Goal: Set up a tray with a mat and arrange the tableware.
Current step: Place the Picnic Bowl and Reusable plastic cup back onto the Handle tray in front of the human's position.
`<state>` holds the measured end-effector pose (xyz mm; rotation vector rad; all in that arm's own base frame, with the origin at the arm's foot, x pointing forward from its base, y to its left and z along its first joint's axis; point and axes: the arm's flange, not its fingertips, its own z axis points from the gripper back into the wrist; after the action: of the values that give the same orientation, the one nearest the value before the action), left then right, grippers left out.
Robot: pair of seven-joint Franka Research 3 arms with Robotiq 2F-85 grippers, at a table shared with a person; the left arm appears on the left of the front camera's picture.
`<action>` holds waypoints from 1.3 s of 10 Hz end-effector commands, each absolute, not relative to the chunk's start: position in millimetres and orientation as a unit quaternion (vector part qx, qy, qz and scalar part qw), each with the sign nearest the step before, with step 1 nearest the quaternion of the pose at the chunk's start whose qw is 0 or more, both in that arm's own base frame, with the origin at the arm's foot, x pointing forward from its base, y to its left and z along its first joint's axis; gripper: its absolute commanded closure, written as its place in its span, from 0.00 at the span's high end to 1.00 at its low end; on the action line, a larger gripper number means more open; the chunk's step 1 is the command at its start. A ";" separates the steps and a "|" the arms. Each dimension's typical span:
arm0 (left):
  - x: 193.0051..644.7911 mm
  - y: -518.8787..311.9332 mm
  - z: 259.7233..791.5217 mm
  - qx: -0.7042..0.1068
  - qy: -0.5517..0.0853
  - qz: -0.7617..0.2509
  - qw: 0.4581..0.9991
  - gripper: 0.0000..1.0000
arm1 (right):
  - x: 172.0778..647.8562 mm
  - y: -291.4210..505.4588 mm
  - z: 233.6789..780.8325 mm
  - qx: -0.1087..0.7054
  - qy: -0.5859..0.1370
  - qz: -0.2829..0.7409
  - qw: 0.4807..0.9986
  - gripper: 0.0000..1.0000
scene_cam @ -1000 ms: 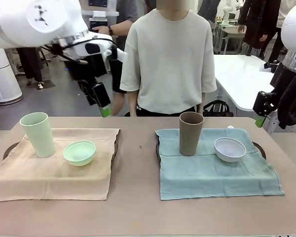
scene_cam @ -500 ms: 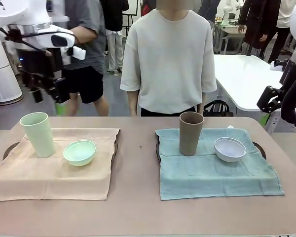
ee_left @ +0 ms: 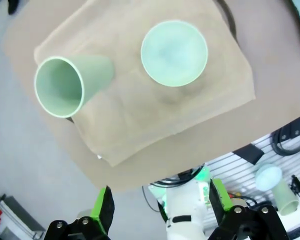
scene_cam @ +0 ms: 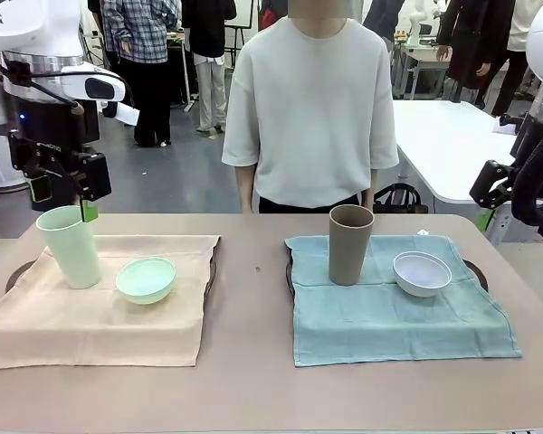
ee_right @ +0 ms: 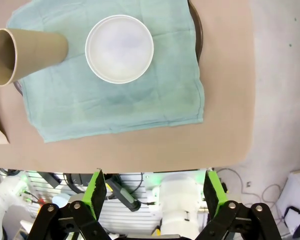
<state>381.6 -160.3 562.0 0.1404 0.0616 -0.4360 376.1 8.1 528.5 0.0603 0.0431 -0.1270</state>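
On the desk (scene_cam: 253, 380), a green cup (scene_cam: 70, 246) and green bowl (scene_cam: 146, 279) sit on a tan mat (scene_cam: 90, 325) at nine o'clock. A brown cup (scene_cam: 350, 244) and white bowl (scene_cam: 422, 273) sit on a teal mat (scene_cam: 389, 321) at three o'clock. Both the left pincer (ee_left: 157, 205) and right pincer (ee_right: 152, 192) hang open, holding nothing.

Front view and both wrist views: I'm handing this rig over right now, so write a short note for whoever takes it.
Left gripper: open, empty, raised in front of the mint green tumbler.
Right gripper: open, empty, off the table's right edge.
Beige mat: mint green tumbler upright, mint green bowl beside it.
Teal mat: tan-brown tumbler upright, white bowl beside it.
Done: both mats lie over dark trays, tableware placed.
Left: seemingly nothing.
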 end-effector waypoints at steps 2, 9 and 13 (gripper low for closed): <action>383.6 -161.0 563.9 0.068 0.019 -0.226 0.971 1.00 | 372.2 9.3 529.2 0.030 0.020 -0.062 0.997 1.00; 382.5 -161.6 563.4 0.069 0.025 -0.218 0.973 1.00 | 374.8 8.2 530.9 0.030 0.019 -0.063 0.997 1.00; 380.3 -34.0 551.8 -0.069 0.009 -0.164 0.984 1.00 | 363.0 -67.5 535.6 0.077 0.001 -0.129 0.989 1.00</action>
<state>387.9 -62.5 557.2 -0.0351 0.0548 -0.3365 368.0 -55.6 535.9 0.1191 0.0176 -0.2484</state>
